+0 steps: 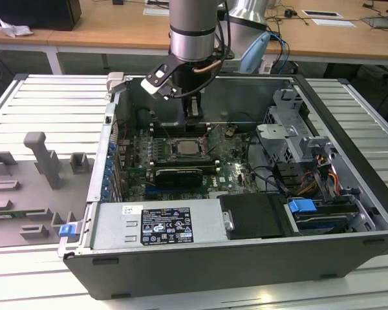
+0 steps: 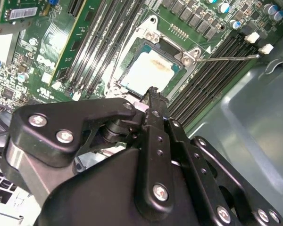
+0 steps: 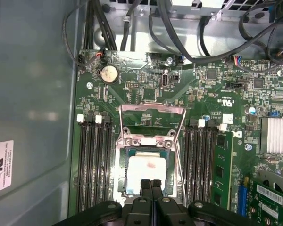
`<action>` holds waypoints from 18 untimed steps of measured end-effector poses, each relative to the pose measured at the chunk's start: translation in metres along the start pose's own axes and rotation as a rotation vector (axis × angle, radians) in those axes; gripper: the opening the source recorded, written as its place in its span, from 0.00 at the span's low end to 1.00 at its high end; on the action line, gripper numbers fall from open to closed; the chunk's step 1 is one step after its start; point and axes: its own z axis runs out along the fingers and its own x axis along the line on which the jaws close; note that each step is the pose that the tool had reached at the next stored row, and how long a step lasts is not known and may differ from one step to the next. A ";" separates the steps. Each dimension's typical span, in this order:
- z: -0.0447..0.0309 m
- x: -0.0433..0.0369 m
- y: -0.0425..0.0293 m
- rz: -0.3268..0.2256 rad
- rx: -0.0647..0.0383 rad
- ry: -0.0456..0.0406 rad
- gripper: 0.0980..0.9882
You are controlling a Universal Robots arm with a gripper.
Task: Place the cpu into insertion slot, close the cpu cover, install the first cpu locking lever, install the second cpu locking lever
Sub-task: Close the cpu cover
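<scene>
The cpu (image 3: pixel 146 170), a pale square chip, lies in the insertion slot (image 3: pixel 124 155) on the green motherboard; it also shows in the second wrist view (image 2: pixel 151 70) and in the exterior view (image 1: pixel 185 150). The cpu cover (image 3: pixel 153 140), a silvery frame with a square window, is swung open and lies back from the slot. A thin locking lever (image 2: pixel 226 58) stands out sideways from the slot; another wire lever (image 3: pixel 179 160) runs along its side. My gripper (image 3: pixel 151 184) hovers just above the chip's edge, shut with nothing between its fingers (image 1: pixel 194 106).
Long black memory slots (image 3: pixel 92 165) flank the socket on both sides. Black cables (image 3: pixel 179 33) hang across the case beyond the board. A power supply box (image 1: pixel 158 224) sits at the case's front, a drive cage (image 1: pixel 291 139) on the exterior view's right. Grey fixtures (image 1: pixel 45 161) stand outside.
</scene>
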 end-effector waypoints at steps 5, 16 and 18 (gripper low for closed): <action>0.0000 -0.0002 0.0029 0.000 0.000 -0.0002 0.01; 0.0002 -0.0003 0.0060 0.000 0.000 -0.0002 0.01; 0.0002 -0.0003 0.0065 0.000 0.000 -0.0002 0.01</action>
